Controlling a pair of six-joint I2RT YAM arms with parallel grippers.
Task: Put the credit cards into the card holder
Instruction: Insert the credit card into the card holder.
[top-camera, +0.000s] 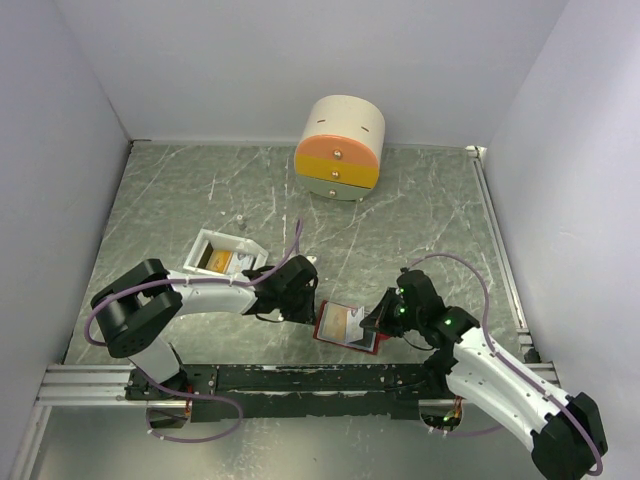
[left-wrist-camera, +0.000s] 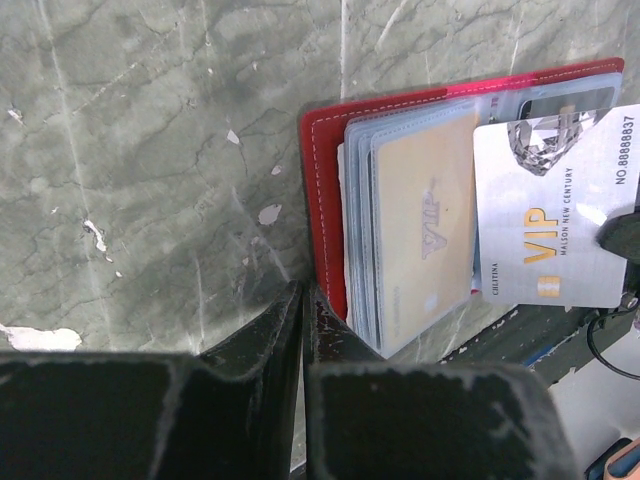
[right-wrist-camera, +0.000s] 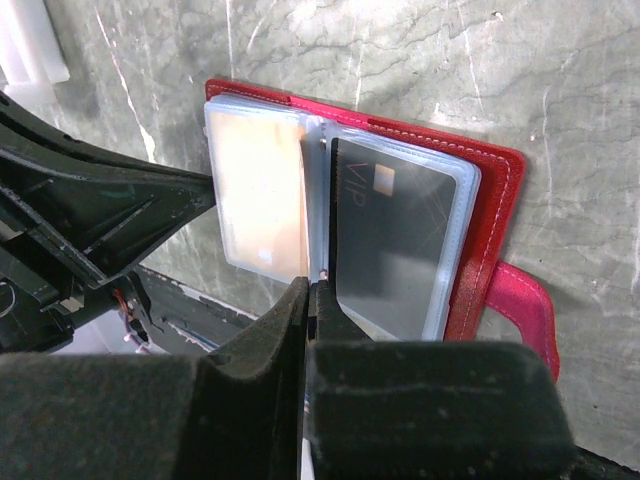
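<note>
An open red card holder (top-camera: 347, 327) lies flat on the grey-green marbled surface (top-camera: 420, 210), near its front edge, between the two arms. Its cover is roughly square, looks like leather, and has pale stitching along the edge and a red closing tab on one side. Inside is a stack of glossy, clear plastic sleeves with rounded corners. One sleeve shows a matte gold card (left-wrist-camera: 425, 215). A pale card (left-wrist-camera: 555, 215) printed "VIP" in gold is held at a tilt above the opposite sleeves.

The left hand (left-wrist-camera: 303, 300) has its dark fingers almost together at the holder's corner; whether they pinch the cover is unclear. The right hand (right-wrist-camera: 308, 295) is closed on the pale card, with its tips pinching the card's edge above the sleeves.

Further back, a white tray (top-camera: 200, 245) holds an orange card (top-camera: 215, 260). A rounded cream-and-orange drawer box (top-camera: 340, 147) stands by the rear wall.
</note>
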